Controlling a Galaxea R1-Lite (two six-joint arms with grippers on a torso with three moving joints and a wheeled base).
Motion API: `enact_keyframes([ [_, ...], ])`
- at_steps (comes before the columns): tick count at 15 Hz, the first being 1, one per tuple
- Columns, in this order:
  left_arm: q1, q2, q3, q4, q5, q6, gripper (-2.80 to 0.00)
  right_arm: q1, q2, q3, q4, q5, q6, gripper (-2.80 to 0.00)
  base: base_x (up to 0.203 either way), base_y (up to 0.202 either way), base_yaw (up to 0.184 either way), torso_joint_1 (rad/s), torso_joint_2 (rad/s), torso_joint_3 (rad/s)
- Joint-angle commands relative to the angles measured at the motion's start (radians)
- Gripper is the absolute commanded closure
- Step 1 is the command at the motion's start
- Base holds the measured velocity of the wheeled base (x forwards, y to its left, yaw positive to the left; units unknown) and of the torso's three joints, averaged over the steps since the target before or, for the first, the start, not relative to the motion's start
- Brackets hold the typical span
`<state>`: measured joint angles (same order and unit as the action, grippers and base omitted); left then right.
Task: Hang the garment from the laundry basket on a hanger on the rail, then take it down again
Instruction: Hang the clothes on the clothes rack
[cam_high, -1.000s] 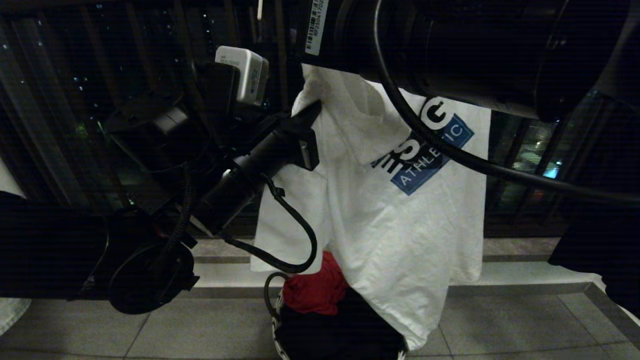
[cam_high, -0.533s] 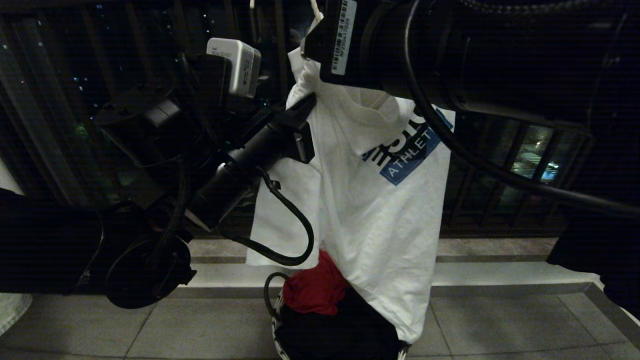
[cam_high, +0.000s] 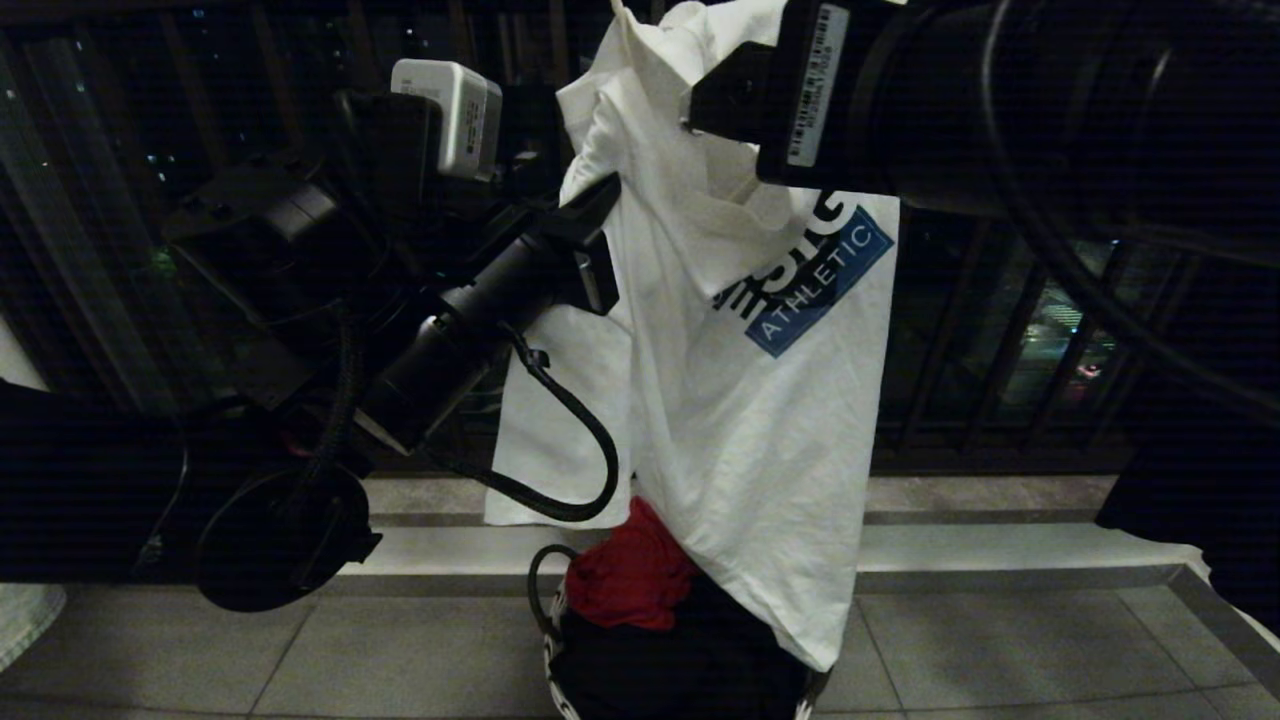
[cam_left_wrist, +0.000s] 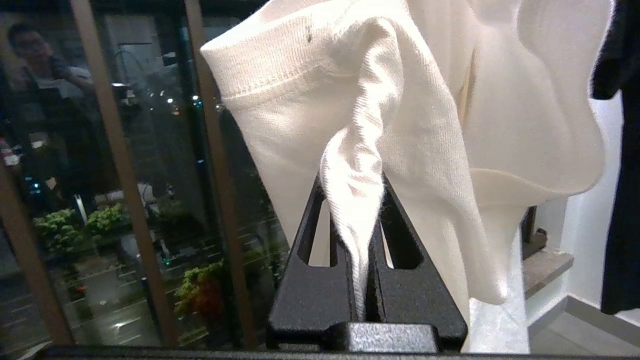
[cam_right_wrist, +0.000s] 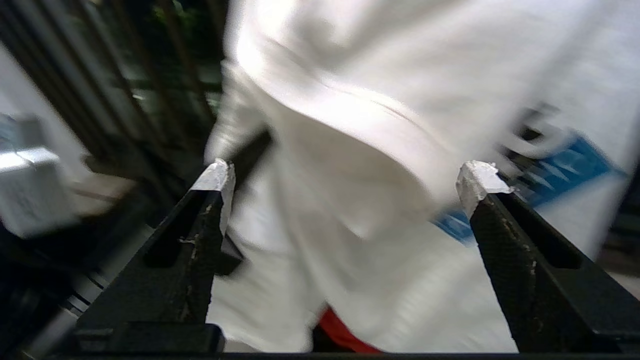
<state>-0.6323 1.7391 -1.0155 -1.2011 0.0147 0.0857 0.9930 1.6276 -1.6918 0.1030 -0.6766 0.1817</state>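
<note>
The garment (cam_high: 740, 420), a white T-shirt with a blue chest print, hangs in front of the dark balcony bars, and its hem reaches down to the laundry basket (cam_high: 553, 660). My left gripper (cam_high: 603, 212) is shut on a twisted fold of the garment (cam_left_wrist: 430, 125) near the neckline; the cloth runs down between the left gripper's (cam_left_wrist: 352, 200) fingers. My right arm (cam_high: 900, 100) reaches in from the upper right, level with the bunched top of the shirt. The right gripper (cam_right_wrist: 347, 177) stands wide open with the shirt (cam_right_wrist: 350, 125) just beyond its taped fingertips. The hanger and the rail are out of view.
A red cloth (cam_high: 630, 580) and dark clothes lie in the basket. Balcony railing bars (cam_left_wrist: 125, 175) and glass stand behind the shirt, with a person reflected in the glass (cam_left_wrist: 35, 55). A pale stone step (cam_high: 1000, 550) crosses the tiled floor.
The right gripper has opened and its arm has swung to the right. The shirt's top is now bunched higher and its right side hangs narrower. The left gripper keeps its hold.
</note>
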Motion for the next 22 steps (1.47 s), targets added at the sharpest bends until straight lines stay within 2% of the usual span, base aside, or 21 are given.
enact_keyframes([
  [1, 0.013, -0.001, -0.008, -0.006, 0.001, -0.003, 0.0, 0.001, -0.083, 0.041, 0.025, -0.014, 0.001, -2.8, 0.0, 0.0, 0.0, 0.0, 0.0, 0.0],
  [2, 0.017, 0.001, -0.013, -0.006, 0.0, -0.008, 0.0, 0.001, -0.124, 0.073, 0.044, -0.017, 0.001, -2.8, 0.0, 0.0, 0.0, 0.0, 0.0, 0.0],
  [3, 0.023, 0.0, -0.014, -0.006, -0.001, -0.015, 0.0, 0.001, -0.166, 0.109, 0.062, -0.019, 0.001, -1.93, 0.0, 0.0, 0.0, 0.0, 0.0, 0.0],
  [4, 0.025, 0.0, -0.015, -0.006, -0.001, -0.017, 0.0, 0.0, -0.205, 0.147, 0.077, -0.019, 0.001, 0.0, 0.0, 0.0, 0.0, 0.0, 0.0, 0.0],
  [7, 0.036, -0.013, -0.026, -0.004, -0.005, -0.038, 0.0, -0.018, -0.29, 0.242, 0.09, -0.021, -0.001, 0.0, 0.0, 0.0, 0.0, 0.0, 0.0, 0.0],
  [11, 0.036, -0.017, -0.026, -0.005, -0.009, -0.066, 0.0, -0.094, -0.295, 0.244, 0.093, -0.02, -0.013, 0.0, 0.0, 0.0, 0.0, 0.0, 0.0, 0.0],
  [14, 0.036, -0.021, -0.026, -0.003, -0.012, -0.08, 0.0, -0.094, -0.281, 0.239, 0.086, -0.021, -0.02, 0.0, 0.0, 0.0, 0.0, 0.0, 0.0, 0.0],
  [15, 0.036, -0.029, -0.023, -0.003, -0.031, -0.083, 0.0, -0.096, -0.275, 0.236, 0.087, -0.021, -0.033, 0.0, 0.0, 0.0, 0.0, 0.0, 0.0, 0.0],
  [17, 0.036, -0.052, 0.003, 0.002, -0.097, -0.128, 0.0, -0.115, -0.278, 0.236, 0.091, -0.021, -0.053, 0.0, 0.0, 0.0, 0.0, 0.0, 0.0, 0.0],
  [19, 0.049, -0.056, 0.032, 0.006, -0.171, -0.144, 0.0, -0.169, -0.289, 0.223, 0.097, -0.021, -0.072, 0.0, 0.0, 0.0, 0.0, 0.0, 0.0, 0.0],
  [22, 0.056, -0.047, 0.038, 0.006, -0.196, -0.146, 0.0, -0.18, -0.296, 0.205, 0.141, -0.015, -0.083, 0.0, 0.0, 0.0, 0.0, 0.0, 0.0, 0.0],
])
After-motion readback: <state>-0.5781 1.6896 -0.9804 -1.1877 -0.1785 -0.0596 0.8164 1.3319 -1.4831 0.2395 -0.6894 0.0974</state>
